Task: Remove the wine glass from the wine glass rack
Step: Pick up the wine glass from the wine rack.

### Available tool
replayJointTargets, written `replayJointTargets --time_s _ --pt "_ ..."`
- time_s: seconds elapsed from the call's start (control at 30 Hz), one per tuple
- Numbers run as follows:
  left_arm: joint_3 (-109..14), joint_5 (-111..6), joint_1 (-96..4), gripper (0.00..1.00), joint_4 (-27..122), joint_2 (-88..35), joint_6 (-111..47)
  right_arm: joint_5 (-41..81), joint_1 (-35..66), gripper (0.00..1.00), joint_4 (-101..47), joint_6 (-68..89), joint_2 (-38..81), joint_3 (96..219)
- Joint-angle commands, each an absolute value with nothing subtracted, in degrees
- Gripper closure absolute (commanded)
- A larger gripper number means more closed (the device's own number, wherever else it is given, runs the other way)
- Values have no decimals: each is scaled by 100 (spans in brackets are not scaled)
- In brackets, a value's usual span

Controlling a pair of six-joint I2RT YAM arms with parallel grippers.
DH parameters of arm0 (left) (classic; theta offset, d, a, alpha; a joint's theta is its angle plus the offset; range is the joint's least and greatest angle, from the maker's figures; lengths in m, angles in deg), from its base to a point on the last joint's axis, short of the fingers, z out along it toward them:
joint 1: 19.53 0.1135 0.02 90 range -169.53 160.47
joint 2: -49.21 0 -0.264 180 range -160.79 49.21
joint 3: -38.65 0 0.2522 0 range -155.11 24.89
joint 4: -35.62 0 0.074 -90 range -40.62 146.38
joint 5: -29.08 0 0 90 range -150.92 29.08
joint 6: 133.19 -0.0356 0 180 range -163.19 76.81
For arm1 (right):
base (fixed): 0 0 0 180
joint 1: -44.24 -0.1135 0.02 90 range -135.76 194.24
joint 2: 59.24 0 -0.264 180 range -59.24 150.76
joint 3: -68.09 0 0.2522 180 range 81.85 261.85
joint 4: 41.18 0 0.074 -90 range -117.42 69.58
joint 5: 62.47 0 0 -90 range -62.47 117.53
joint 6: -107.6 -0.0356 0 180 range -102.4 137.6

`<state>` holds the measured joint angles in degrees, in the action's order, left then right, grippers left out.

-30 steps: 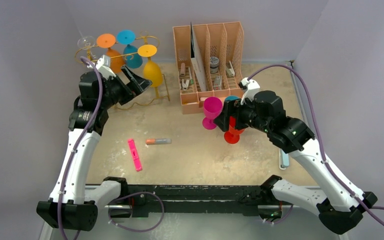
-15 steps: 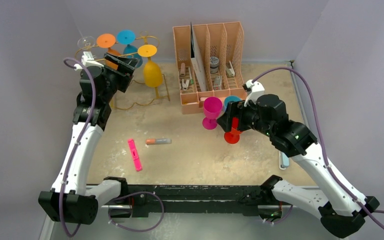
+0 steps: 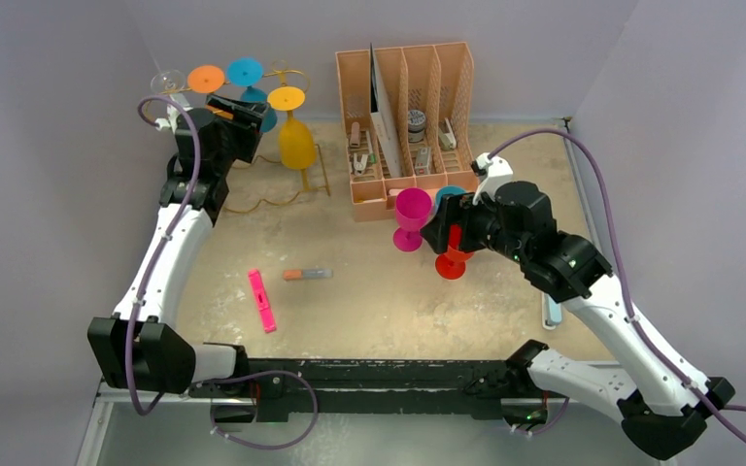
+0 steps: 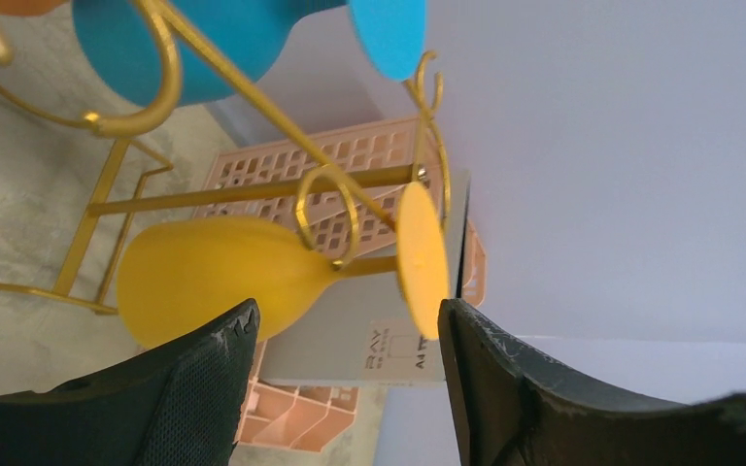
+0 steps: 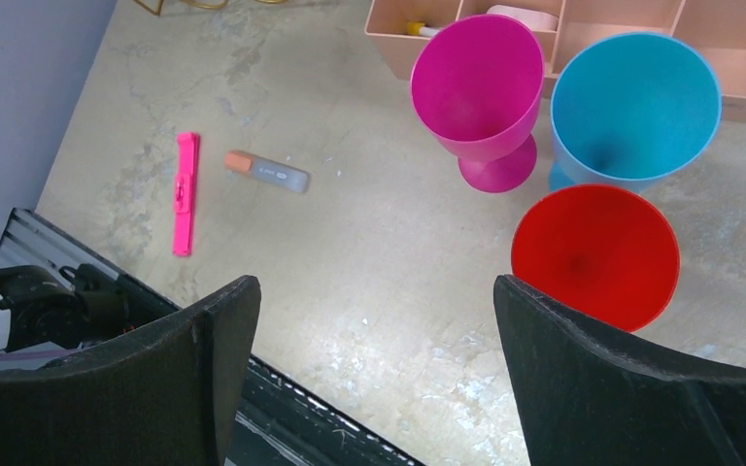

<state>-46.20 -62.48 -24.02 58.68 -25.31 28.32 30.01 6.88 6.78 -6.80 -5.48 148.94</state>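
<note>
Far left of the peach organiser [image 3: 403, 126] we've got the gold wine glass rack [image 4: 204, 197], and four glasses hang from it upside down with their feet up over the top rails: a clear glass [image 3: 167, 81] furthest from the organiser, then an orange glass [image 3: 206, 79], a blue glass [image 3: 245, 71] and a yellow glass [image 3: 296, 141] nearest to it. So nothing is off the rack on that side yet.

The left gripper [image 4: 347, 320] is up at rail height, also left of the organiser, tucked in by the orange and blue glasses. Its fingers are spread with a clear gap and nothing pinched between them. In the left wrist view the yellow glass sits just beyond the fingertips, stem pointing toward the organiser, and we can't tell if the left fingertip is actually touching the bowl.

In front of the organiser and a bit to its left, a flat pink clip-like strip and a grey marker with an orange cap [image 3: 308, 275] lie flat on the worktop [image 3: 369, 311].

Right in front of the organiser stand three glasses, upright and close together: a magenta glass [image 3: 412, 216], a turquoise glass [image 5: 636, 107] and a red glass [image 5: 594, 254]. The right gripper [image 5: 374, 291] hangs above them, jaws wide apart and holding nothing
</note>
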Motion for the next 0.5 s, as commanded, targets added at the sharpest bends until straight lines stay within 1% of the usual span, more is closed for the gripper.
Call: replayJointTargets --time_s 0.0,0.17,0.23,0.27,0.37,0.47 --pt "-5066 -6520 -2381 35 5629 -2572 2995 3127 707 9 623 -725 -473 15058" --pt "-5210 -6482 -2453 36 5607 -2703 3151 3142 702 9 685 -740 -451 15073" --pt "-5393 -6707 -2513 44 5810 -2796 3330 3155 706 9 713 -750 -480 15027" --pt "-5551 -6819 -2543 45 5929 -2858 3389 3185 707 9 712 -765 -502 14993" --pt "-6209 -7080 -2649 45 6517 -3057 3224 3268 707 9 847 -799 -549 14965" --pt "-6233 -7365 -2811 44 6700 -3036 3292 3386 705 9 939 -744 -588 14954"
